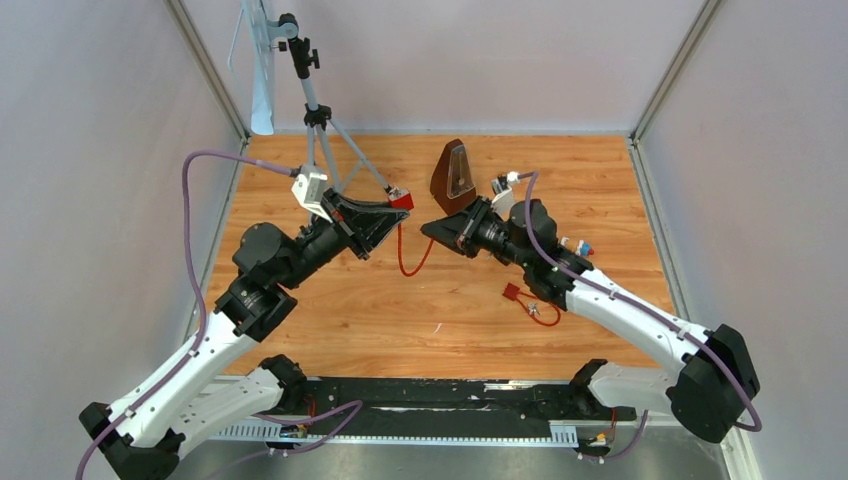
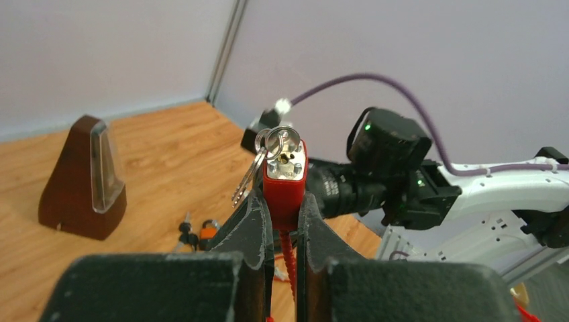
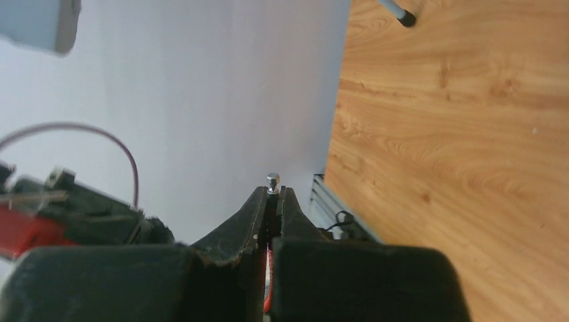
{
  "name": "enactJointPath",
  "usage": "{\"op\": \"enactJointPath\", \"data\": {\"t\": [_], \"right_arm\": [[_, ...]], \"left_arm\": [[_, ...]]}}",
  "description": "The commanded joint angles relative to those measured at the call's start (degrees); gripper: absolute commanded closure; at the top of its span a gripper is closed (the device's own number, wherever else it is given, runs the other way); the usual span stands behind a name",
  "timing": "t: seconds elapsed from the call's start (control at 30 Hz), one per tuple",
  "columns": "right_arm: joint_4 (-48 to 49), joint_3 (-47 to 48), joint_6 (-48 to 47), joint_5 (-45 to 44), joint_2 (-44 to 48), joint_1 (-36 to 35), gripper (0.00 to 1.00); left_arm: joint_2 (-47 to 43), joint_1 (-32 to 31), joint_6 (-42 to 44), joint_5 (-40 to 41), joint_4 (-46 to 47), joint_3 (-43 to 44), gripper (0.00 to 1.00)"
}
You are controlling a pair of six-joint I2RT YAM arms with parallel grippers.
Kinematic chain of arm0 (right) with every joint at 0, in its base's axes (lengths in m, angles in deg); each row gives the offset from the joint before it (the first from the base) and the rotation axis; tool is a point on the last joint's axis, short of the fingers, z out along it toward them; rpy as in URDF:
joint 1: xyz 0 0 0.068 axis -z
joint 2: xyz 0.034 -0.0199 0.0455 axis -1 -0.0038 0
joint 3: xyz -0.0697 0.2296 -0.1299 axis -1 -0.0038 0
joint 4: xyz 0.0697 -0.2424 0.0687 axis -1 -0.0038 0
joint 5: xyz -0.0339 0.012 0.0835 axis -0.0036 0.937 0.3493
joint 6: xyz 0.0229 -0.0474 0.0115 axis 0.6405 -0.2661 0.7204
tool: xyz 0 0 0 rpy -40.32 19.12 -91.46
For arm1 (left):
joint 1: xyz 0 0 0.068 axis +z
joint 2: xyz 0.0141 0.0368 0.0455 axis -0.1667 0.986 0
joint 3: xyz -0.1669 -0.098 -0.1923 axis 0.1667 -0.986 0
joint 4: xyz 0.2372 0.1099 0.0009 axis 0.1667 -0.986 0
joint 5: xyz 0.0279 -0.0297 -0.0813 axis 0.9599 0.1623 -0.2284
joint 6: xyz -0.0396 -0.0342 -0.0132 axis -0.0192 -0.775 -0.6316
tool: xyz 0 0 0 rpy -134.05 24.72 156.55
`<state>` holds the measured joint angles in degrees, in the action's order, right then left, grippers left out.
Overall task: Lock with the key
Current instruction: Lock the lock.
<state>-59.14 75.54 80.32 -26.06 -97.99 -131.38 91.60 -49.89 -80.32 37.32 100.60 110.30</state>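
Wood table [image 1: 450, 320], left tool [image 2: 283, 196] gripping red lock [image 2: 285, 176], keyway [image 2: 287, 159] outward, right tool [image 3: 272, 194] pinching pin [image 3: 272, 180]

Two white-shelled robot arms with bulky black joint housings. Overhead, the left arm [image 1: 190, 375] is at 7 o'clock and the right arm [image 1: 630, 310] at 4 o'clock. The left purple cable [image 1: 240, 155] and right purple cable [image 2: 362, 76] trail along them. The left end effector [image 1: 392, 205] and right end effector [image 1: 432, 229] are black, with scuffed, grey-worn fingers [image 2: 251, 221]. Green lights [image 2: 366, 126] glow on the right wrist.
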Motion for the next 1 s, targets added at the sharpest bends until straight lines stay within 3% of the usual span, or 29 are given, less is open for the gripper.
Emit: {"op": "enactJointPath", "data": {"t": [0.0,0.2,0.43,0.97], "right_arm": [[13.2,1.9,-25.8,8.3,4.0,-1.7,1.0],[12.2,2.7,-42.1,14.4,5.6,-4.7,1.0],[13.1,2.5,-53.4,15.8,6.7,-9.7,1.0],[15.3,2.2,-53.7,7.7,7.1,-11.7,1.0]], "left_arm": [[-0.4,0.3,-1.9,1.3,-9.7,1.7,1.0],[-0.2,0.3,-2.0,-0.6,-13.0,2.1,1.0],[0.7,0.3,-2.4,-0.9,-15.3,2.8,1.0],[-0.6,0.3,-4.7,-4.1,-15.2,3.0,1.0]]}}
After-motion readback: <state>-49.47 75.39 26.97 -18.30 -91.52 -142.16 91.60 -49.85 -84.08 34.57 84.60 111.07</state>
